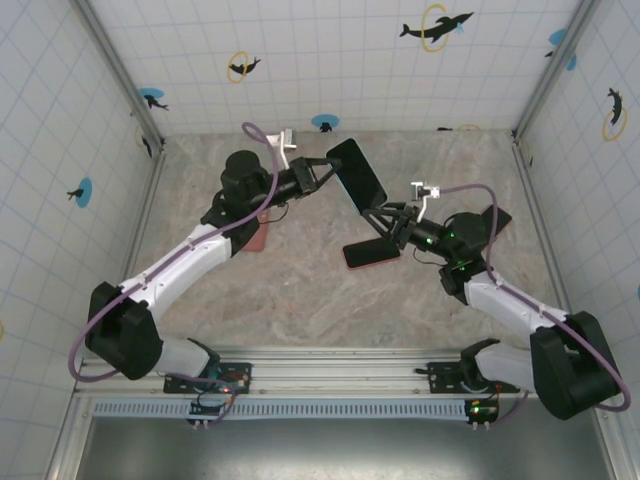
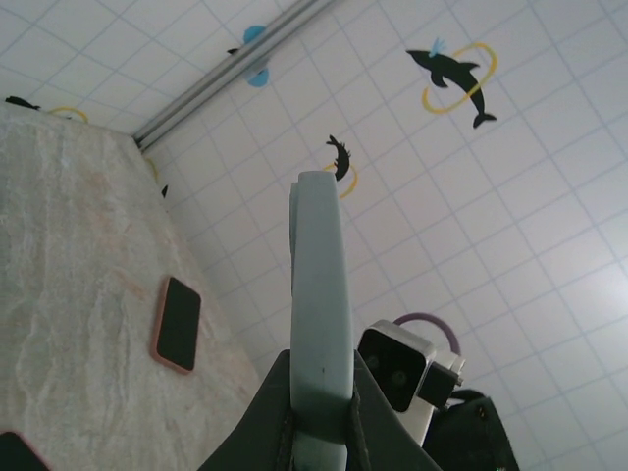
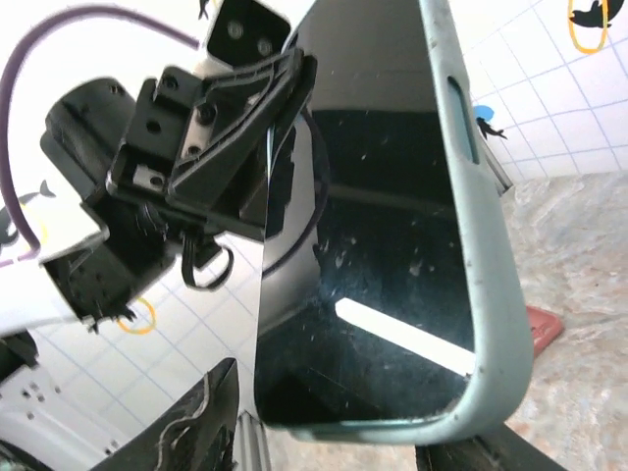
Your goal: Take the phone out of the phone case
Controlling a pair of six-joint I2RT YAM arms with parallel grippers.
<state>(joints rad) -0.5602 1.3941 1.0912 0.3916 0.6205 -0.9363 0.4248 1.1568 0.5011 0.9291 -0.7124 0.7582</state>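
Observation:
My left gripper point(image 1: 322, 172) is shut on one end of the phone case point(image 1: 356, 176) and holds it up above the table. In the left wrist view the pale grey-green case point(image 2: 319, 285) stands edge-on between the fingers point(image 2: 257, 412). The right wrist view faces the phone point(image 3: 378, 245), its black screen framed by the case point(image 3: 491, 294) on the right and bottom; no rim shows along the left edge. My right gripper point(image 3: 343, 437) is open around the phone's lower end, its fingers point(image 3: 196, 422) apart from it.
A second phone in a pink case point(image 1: 371, 254) lies flat on the marbled table point(image 1: 300, 300) under the right gripper point(image 1: 388, 222). A reddish object point(image 1: 262, 235) lies beneath the left arm. A dark flat object point(image 1: 497, 218) sits by the right arm. Tiled walls enclose the table.

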